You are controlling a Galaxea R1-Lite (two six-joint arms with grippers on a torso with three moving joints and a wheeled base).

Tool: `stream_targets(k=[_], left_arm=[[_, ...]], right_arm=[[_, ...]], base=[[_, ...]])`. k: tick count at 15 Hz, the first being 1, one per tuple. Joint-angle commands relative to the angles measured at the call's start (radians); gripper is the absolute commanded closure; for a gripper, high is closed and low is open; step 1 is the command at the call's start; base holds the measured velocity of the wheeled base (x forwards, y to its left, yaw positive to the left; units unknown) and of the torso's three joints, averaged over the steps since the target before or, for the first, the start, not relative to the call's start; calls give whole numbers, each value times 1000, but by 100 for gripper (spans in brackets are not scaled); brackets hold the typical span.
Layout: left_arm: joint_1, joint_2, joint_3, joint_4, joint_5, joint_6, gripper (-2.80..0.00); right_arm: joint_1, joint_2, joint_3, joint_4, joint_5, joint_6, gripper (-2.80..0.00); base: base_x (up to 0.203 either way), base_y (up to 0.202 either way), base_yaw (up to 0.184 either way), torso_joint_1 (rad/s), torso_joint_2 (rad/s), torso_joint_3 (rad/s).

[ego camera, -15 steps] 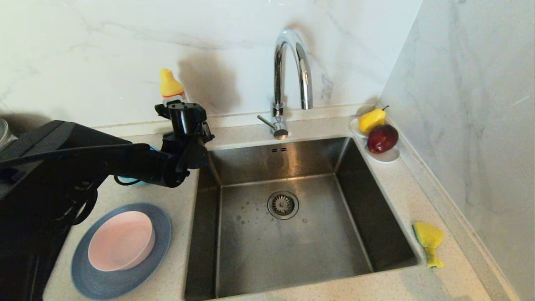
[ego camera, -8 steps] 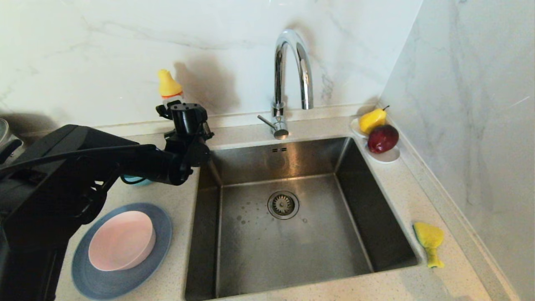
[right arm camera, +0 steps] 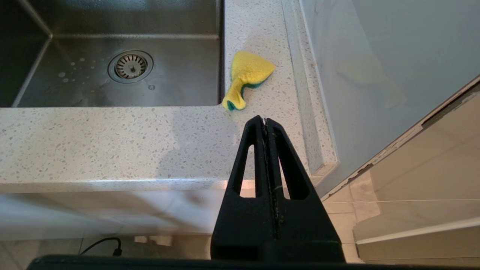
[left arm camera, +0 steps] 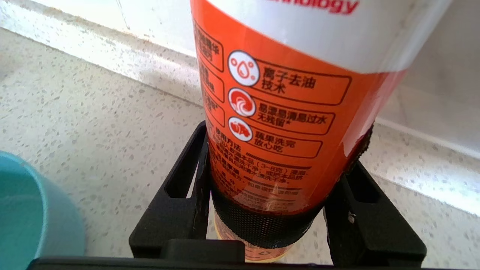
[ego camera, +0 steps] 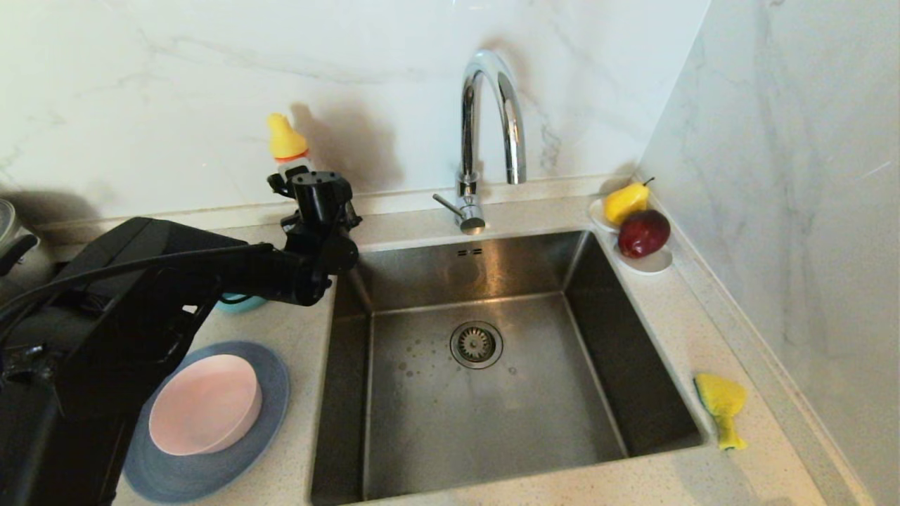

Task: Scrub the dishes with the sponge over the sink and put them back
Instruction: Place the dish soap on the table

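My left gripper (ego camera: 313,191) (left arm camera: 277,150) is shut on an orange dish-soap bottle (left arm camera: 285,93) with a yellow cap (ego camera: 285,137), at the back of the counter left of the sink (ego camera: 478,414). The teal bowl (ego camera: 239,303) (left arm camera: 30,210) sits just beside it, mostly hidden under my forearm. Nearer me, the pale pink bowl (ego camera: 204,414) rests on the slate-blue plate (ego camera: 204,471). The yellow sponge (ego camera: 721,407) (right arm camera: 247,75) lies on the counter right of the sink. My right gripper (right arm camera: 265,120) is shut and empty, parked above the counter's front edge near the sponge.
A chrome tap (ego camera: 485,105) curves over the sink's back rim, and the drain (ego camera: 476,344) is mid-basin. A white saucer (ego camera: 650,261) with a pear (ego camera: 624,202) and a red apple (ego camera: 643,233) stands at the back right corner. Marble walls close the back and right.
My left arm has shifted slightly right and toward the back wall with the bottle in its grip. More of the teal bowl now shows. The right arm has not moved.
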Motion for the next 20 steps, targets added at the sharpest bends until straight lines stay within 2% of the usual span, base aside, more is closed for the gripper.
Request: stream_targets(k=[1,6,20], left_arm=[[2,42,-44,1,4,4,0],[3,77,-118,16,4,12,0],[10,86,-130,52,27,13,0]], right_arm=[[0,-2,0,0,1,0,0],[0,-2,0,0,1,-1,0],[0,-2,0,0,1,0,0]], base=[[0,0,0,0,0,0],[0,0,0,0,0,0],[0,0,0,0,0,0]])
